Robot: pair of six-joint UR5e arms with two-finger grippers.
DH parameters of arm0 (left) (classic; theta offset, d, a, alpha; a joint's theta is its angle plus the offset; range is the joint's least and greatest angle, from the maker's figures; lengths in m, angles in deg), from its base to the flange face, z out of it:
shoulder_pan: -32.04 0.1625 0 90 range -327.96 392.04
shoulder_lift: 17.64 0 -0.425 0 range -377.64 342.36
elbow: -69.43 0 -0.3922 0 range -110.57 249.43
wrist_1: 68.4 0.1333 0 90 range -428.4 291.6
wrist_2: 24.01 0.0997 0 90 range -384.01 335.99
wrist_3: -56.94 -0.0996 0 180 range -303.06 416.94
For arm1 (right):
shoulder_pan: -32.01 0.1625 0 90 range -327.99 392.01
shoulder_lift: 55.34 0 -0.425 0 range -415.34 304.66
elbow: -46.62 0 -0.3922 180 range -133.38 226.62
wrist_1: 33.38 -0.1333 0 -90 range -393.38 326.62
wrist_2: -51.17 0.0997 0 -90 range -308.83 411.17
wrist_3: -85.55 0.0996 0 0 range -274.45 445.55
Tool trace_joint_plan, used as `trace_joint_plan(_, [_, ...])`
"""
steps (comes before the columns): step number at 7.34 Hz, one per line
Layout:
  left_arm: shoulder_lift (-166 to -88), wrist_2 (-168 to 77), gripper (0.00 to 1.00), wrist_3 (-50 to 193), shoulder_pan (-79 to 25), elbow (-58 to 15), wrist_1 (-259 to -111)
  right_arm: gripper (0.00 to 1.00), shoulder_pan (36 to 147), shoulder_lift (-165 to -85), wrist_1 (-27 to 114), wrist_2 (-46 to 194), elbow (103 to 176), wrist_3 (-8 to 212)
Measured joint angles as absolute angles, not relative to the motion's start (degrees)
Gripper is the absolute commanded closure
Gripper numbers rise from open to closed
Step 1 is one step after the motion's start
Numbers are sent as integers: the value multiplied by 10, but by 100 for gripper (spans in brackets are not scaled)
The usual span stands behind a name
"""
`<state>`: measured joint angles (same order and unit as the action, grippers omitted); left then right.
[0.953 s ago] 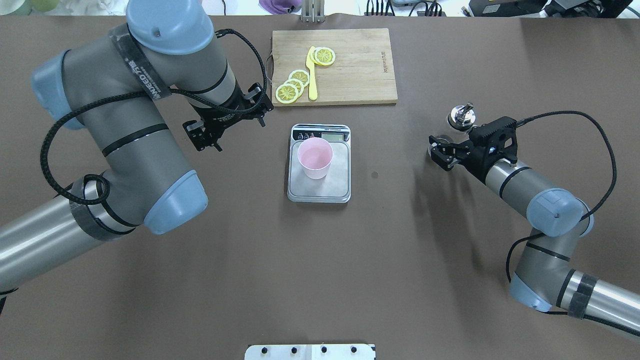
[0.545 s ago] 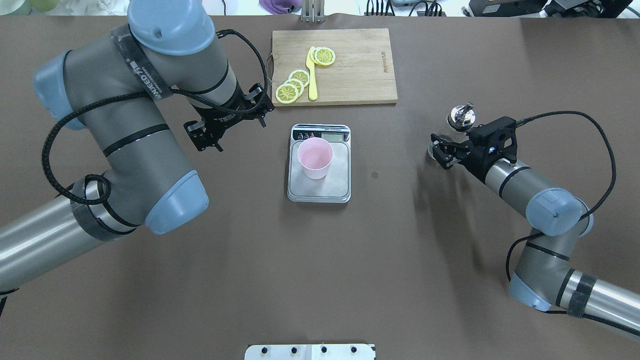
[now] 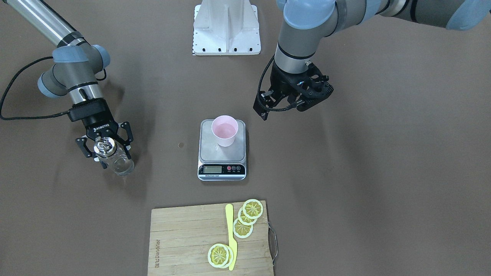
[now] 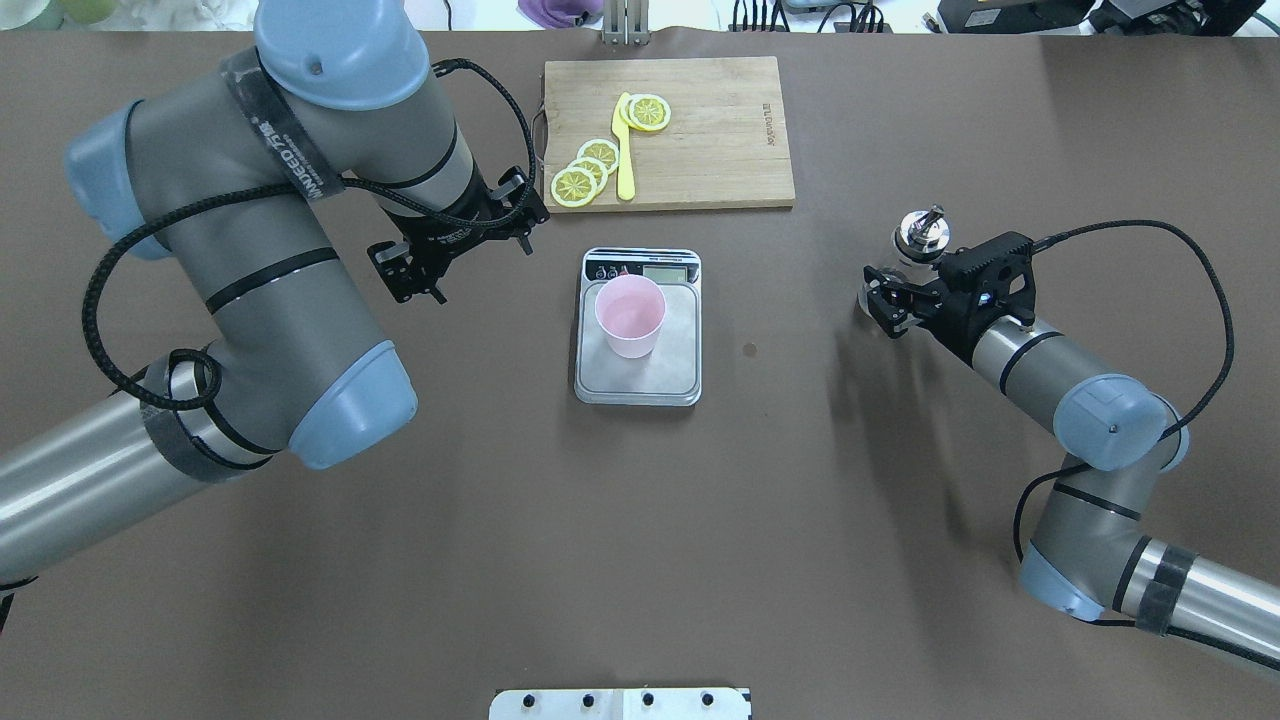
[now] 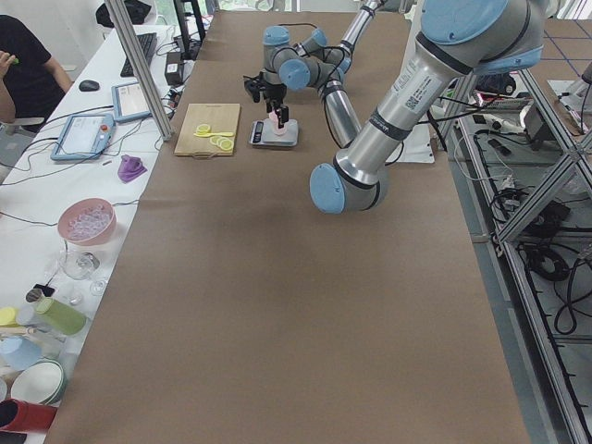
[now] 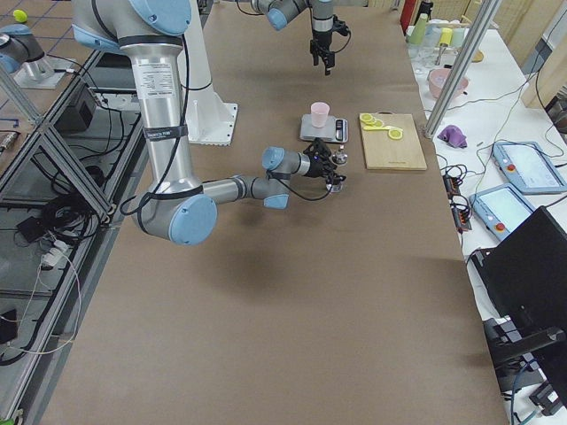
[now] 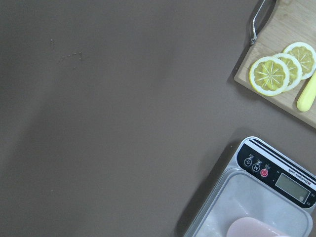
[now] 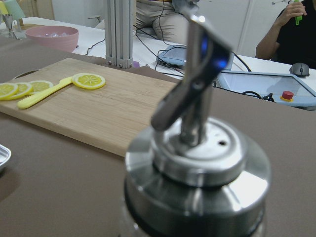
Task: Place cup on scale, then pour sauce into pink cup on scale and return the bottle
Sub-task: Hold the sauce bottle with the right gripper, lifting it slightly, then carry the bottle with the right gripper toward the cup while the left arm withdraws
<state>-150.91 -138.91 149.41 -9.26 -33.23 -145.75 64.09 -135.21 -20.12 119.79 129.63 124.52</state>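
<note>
The pale pink cup (image 4: 630, 315) stands upright on the steel platform of the scale (image 4: 680, 372), also in the front view (image 3: 224, 129). The clear glass bottle (image 4: 922, 235) with its silver spout cap stands on the table at the right. My right gripper (image 4: 888, 300) is closed, its fingers either side of the bottle's body (image 3: 117, 164); the cap fills the right wrist view (image 8: 197, 173). My left gripper (image 4: 408, 275) is open and empty, hovering left of the scale. Its wrist view shows the scale's corner (image 7: 276, 182).
A wooden cutting board (image 4: 720, 140) lies behind the scale, with lemon slices (image 4: 577, 185) and a yellow knife (image 4: 625, 150) on it. The robot's white base plate (image 3: 226, 34) is at the near table edge. Brown table surface lies between scale and bottle.
My right gripper has slid a little closer to the bottle, its fingers now around the body. The left arm, cup and scale have barely moved.
</note>
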Motion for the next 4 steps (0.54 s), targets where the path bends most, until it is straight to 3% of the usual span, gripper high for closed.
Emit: trace_joint_plan(4, [-1510, -1391, 1, 1494, -93, -334, -1457, 100, 680, -1350, -200, 1243, 1301, 1187])
